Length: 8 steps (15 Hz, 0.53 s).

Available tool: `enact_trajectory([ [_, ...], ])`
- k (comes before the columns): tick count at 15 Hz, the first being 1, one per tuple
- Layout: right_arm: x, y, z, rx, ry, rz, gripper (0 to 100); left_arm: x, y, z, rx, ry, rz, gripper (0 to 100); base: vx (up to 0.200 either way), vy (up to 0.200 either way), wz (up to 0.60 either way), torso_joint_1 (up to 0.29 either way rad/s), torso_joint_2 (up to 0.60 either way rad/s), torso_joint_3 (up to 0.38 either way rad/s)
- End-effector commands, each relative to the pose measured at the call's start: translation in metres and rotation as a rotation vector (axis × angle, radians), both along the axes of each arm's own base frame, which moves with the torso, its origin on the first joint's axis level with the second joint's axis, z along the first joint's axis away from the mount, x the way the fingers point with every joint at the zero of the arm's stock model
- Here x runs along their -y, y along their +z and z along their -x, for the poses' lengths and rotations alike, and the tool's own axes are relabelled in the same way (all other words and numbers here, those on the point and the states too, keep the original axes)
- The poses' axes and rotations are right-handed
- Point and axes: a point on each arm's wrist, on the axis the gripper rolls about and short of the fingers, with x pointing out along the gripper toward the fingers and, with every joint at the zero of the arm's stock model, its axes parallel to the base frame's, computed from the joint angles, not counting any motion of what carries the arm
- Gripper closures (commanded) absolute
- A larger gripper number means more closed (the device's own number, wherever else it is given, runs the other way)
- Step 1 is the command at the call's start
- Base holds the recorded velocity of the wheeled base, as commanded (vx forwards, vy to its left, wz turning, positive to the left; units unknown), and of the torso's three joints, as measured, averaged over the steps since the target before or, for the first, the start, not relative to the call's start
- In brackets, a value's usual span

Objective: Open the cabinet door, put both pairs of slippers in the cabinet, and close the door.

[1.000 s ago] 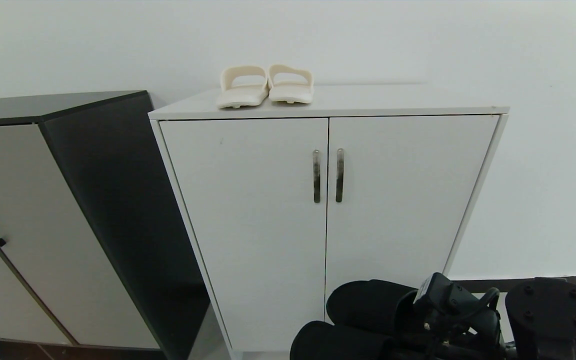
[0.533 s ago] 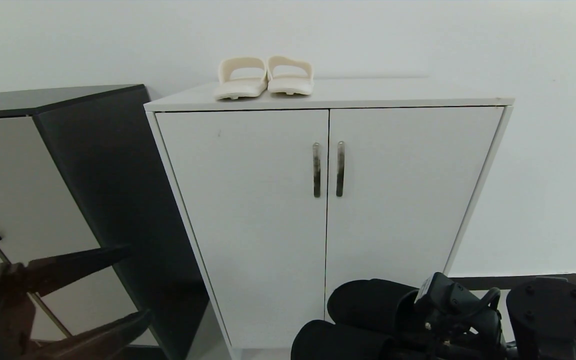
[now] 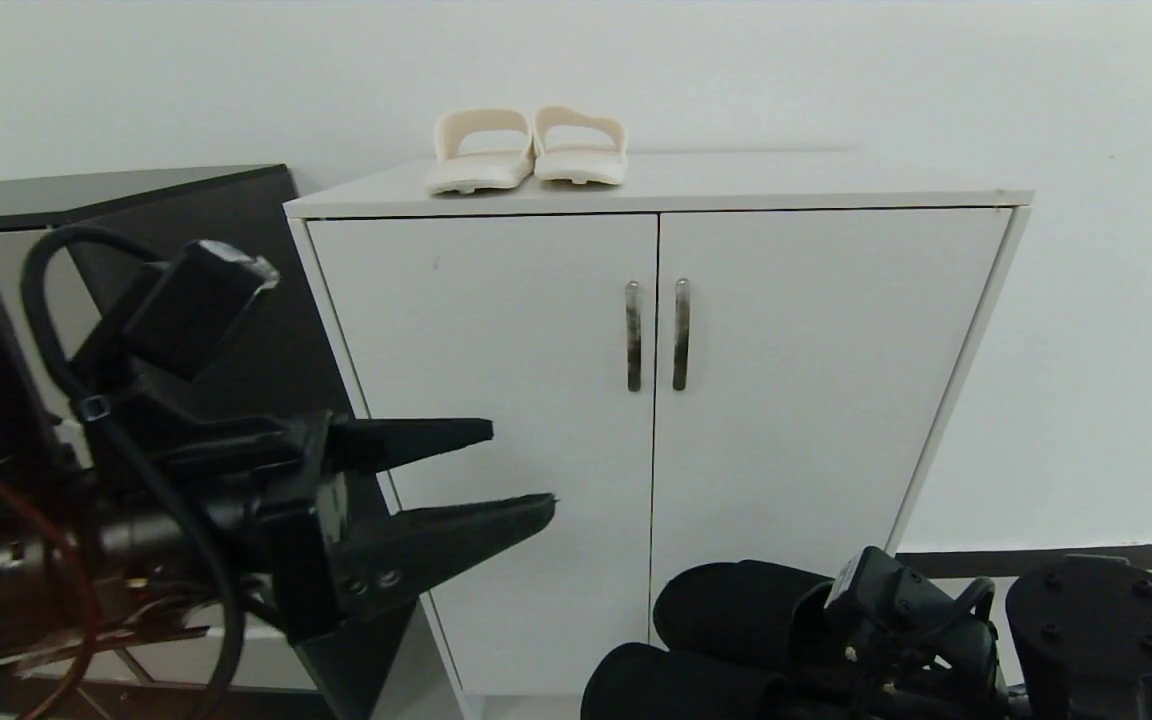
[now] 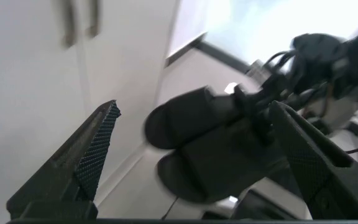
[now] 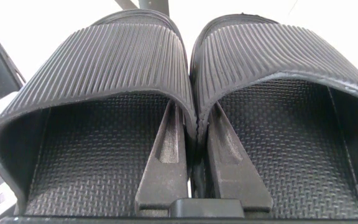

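A white wall (image 3: 936, 80) runs behind the white cabinet (image 3: 816, 400). Both cabinet doors are shut, and two slim metal handles (image 3: 633, 335) stand upright side by side at the seam between them. Hard against the cabinet's left side stands a dark cabinet (image 3: 236, 230) with a pale front. A dark skirting strip (image 3: 1036, 560) runs along the foot of the wall to the cabinet's right.

On the cabinet's top, toward its left end, the cream slippers (image 3: 528, 150) sit as a pair, touching each other, toes toward the wall.

The left gripper (image 3: 523, 465) hangs in front of the lower part of the cabinet's left door. Its jaws are spread wide and there is nothing between them. It does not touch the door.

Low down in front of the cabinet's right door, the right gripper (image 5: 193, 109) carries the black slippers (image 3: 726, 620) side by side. One finger sits inside each slipper, and the jaws are squeezed together on the two inner strap walls where the pair meets. The ribbed straps arch over the fingers (image 5: 166, 155).
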Motion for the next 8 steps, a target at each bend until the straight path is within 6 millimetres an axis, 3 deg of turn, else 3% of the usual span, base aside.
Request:
enact_trajectory([
  [1,-0.001,-0.002,-0.001,-0.006,0.001,0.007,100,0.038,-0.011,-0.03,-0.074,-0.066,-0.001,0,0.0,0.0,0.0,0.0,0.0,0.0],
  [8,-0.001,-0.002,-0.001,-0.006,0.0,0.005,100,0.089,0.012,-0.065,-0.041,-0.134,0.051,0,0.0,0.0,0.0,0.0,0.0,0.0],
])
